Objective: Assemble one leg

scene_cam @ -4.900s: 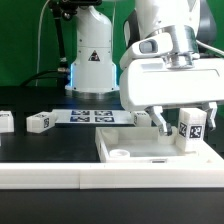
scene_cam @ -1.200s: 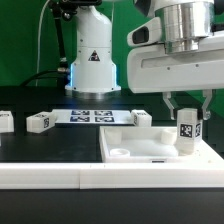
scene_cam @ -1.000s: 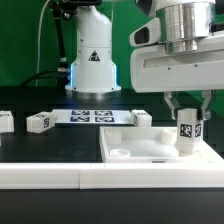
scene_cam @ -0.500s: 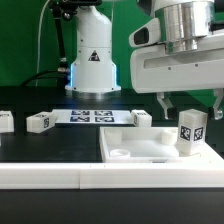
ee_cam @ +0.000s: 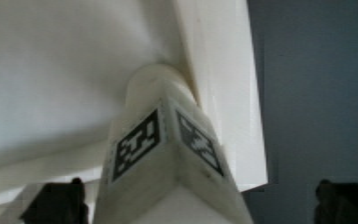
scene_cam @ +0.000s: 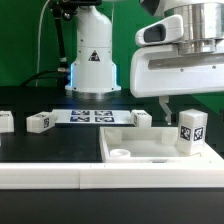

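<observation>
A leg (scene_cam: 191,133), a small white block with a black-and-white tag, stands upright in the corner of the white tabletop (scene_cam: 150,150) at the exterior view's right. My gripper (scene_cam: 190,104) hangs just above it, open and empty, with one finger (scene_cam: 163,107) clear of the leg. In the wrist view the leg (ee_cam: 167,150) rises between my two dark fingertips (ee_cam: 60,203), which stand well apart on either side of it and do not touch it. The tabletop's inside (ee_cam: 87,80) and rim show behind it.
Three more legs lie on the black table: one (scene_cam: 40,122) and one (scene_cam: 5,121) at the exterior view's left, one (scene_cam: 141,118) behind the tabletop. The marker board (scene_cam: 90,116) lies between them. The robot base (scene_cam: 92,60) stands behind. A white ledge (scene_cam: 60,176) runs along the front.
My gripper was already open at the leg, which stood upright in the tabletop's corner. It has risen; the leg stays standing.
</observation>
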Tool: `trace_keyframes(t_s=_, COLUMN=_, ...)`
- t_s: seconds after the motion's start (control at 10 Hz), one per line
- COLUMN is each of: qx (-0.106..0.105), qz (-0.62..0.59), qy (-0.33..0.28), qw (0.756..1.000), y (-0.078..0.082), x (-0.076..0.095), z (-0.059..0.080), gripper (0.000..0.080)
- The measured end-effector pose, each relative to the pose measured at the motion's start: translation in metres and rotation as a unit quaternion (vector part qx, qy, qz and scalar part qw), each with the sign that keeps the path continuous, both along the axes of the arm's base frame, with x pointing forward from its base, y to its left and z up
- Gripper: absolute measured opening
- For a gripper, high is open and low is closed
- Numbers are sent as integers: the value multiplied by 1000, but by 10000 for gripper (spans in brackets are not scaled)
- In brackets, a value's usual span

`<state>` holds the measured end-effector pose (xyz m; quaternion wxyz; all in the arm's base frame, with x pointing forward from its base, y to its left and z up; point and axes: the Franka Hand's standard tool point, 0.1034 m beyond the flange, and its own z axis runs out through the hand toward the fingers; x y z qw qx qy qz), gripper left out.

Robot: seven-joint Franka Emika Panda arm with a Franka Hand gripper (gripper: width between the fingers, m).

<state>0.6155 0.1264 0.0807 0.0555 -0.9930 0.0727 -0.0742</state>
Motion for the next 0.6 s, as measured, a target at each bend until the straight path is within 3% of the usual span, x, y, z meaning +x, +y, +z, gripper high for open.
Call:
trace_keyframes(t_s=0.3, qx=-25, qz=109, qy=-5, qw=994, y=-7, x=1, z=-5, gripper=649)
trace_keyframes(t_s=0.6, qx=-41, qz=174, qy=3, qw=984, y=-1, x=-4, z=-7, gripper=649)
